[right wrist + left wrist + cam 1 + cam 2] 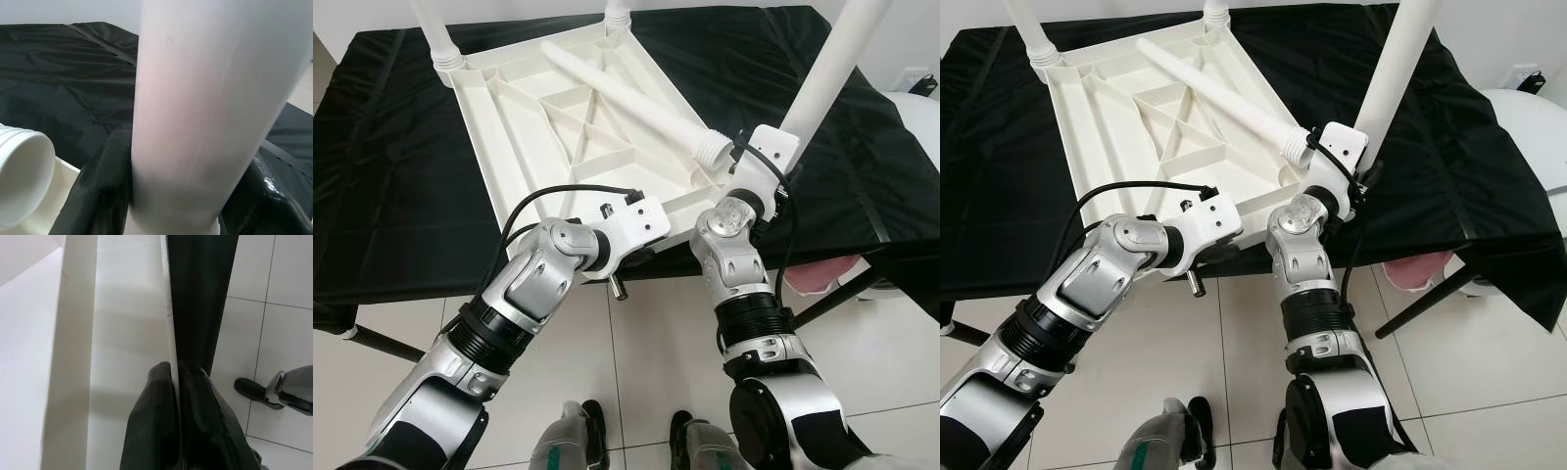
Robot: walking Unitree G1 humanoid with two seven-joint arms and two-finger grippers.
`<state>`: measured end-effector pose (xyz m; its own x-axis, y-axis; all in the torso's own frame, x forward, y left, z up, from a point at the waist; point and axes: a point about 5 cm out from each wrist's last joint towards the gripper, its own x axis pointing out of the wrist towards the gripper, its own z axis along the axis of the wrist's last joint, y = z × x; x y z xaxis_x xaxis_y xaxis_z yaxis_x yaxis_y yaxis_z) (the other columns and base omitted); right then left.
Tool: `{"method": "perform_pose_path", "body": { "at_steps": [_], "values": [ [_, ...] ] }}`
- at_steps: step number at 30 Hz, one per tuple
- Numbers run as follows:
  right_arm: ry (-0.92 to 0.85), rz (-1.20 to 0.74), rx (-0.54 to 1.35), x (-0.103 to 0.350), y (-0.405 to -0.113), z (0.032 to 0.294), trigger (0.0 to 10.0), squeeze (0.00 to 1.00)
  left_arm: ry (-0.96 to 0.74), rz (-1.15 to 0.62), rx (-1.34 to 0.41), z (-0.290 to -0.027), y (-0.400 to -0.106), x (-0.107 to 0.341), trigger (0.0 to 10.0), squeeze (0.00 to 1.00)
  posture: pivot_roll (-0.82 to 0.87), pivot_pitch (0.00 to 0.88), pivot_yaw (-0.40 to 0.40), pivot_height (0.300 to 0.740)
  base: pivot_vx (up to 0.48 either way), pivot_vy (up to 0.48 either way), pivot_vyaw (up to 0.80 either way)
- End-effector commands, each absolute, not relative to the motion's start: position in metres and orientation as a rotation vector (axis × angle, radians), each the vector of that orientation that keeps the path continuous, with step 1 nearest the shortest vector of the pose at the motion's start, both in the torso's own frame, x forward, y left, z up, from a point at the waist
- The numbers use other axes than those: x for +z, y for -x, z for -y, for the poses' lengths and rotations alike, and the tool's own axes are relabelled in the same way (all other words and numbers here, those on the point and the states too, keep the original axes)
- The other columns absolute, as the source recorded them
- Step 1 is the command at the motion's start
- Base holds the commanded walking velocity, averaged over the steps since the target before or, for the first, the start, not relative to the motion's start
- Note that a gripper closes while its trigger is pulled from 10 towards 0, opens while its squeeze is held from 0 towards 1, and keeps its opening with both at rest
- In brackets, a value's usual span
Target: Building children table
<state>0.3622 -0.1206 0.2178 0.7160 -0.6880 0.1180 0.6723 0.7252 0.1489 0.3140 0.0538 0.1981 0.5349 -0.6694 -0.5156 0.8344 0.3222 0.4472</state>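
The upturned white tabletop [570, 122] lay ribs-up on the black-draped counter [391, 166], its near edge at the counter's front, towards the robot. Everything turned on the near right corner of that tabletop. There the right gripper [176, 196] was closed around the base of an upright leg [830, 69], black fingers [98, 191] pressed on either side of the tube, with the leg's long axis rising steeply and leaning a little away from the tabletop's centre. The leg's foot appeared to sit in the corner socket, though the wrist hid the joint, so how far it was seated could not be told.

Just beside that corner, a loose leg [626, 98] lay across the ribs, its long axis running diagonally from the far side towards the near right corner, its threaded end [19, 181] next to the held leg. Two more legs stood at the tabletop's far corners [440, 44].

The left gripper [176, 401] was pinched shut on the tabletop's thin near rim, steadying it about halfway along. The right arm was therefore the nearer one to the loose leg.
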Motion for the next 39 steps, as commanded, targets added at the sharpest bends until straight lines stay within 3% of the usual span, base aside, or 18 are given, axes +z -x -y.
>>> {"method": "perform_pose_path", "body": {
  "at_steps": [1,2,6,7,9,10,33,39],
  "values": [
    [-0.033,-0.007,-0.900,0.177,-0.356,0.146,10.0,0.00,-0.783,-0.236,-0.949,-0.060,-0.315,0.202,10.0,0.00,-0.09,0.197,0.055,0.740,0.000,0.000,0.00],
    [-0.045,-0.003,-0.895,0.177,-0.356,0.146,10.0,1.00,-0.784,-0.237,-0.949,-0.060,-0.315,0.202,10.0,0.00,-0.09,0.197,0.055,0.740,0.000,0.000,0.00],
    [-0.058,-0.003,-0.879,0.178,-0.357,0.145,10.0,1.00,-0.787,-0.235,-0.950,-0.059,-0.315,0.203,10.0,0.00,-0.09,0.197,0.055,0.740,0.000,0.000,0.00],
    [-0.064,-0.012,-0.857,0.178,-0.359,0.144,10.0,0.20,-0.787,-0.235,-0.951,-0.059,-0.315,0.203,10.0,0.00,-0.09,0.191,0.055,0.740,0.000,0.000,0.00],
    [-0.064,-0.012,-0.857,0.178,-0.359,0.144,10.0,0.20,-0.787,-0.235,-0.951,-0.059,-0.315,0.203,10.0,0.00,-0.09,0.191,0.055,0.740,0.000,0.000,0.00],
    [-0.064,-0.014,-0.845,0.178,-0.360,0.143,10.0,0.00,-0.787,-0.234,-0.951,-0.059,-0.315,0.203,10.0,0.00,-0.09,0.191,0.055,0.740,0.000,0.000,0.00],
    [-0.032,0.034,-0.602,0.185,-0.370,0.143,10.0,0.00,-0.783,-0.232,-0.943,-0.060,-0.317,0.204,10.0,0.00,-0.11,0.203,0.055,0.740,0.000,0.000,0.00],
    [-0.058,0.064,-0.460,0.184,-0.367,0.145,10.0,0.00,-0.782,-0.227,-0.944,-0.059,-0.318,0.204,10.0,0.00,-0.11,0.203,0.055,0.740,0.000,0.000,0.00]
  ]
}}
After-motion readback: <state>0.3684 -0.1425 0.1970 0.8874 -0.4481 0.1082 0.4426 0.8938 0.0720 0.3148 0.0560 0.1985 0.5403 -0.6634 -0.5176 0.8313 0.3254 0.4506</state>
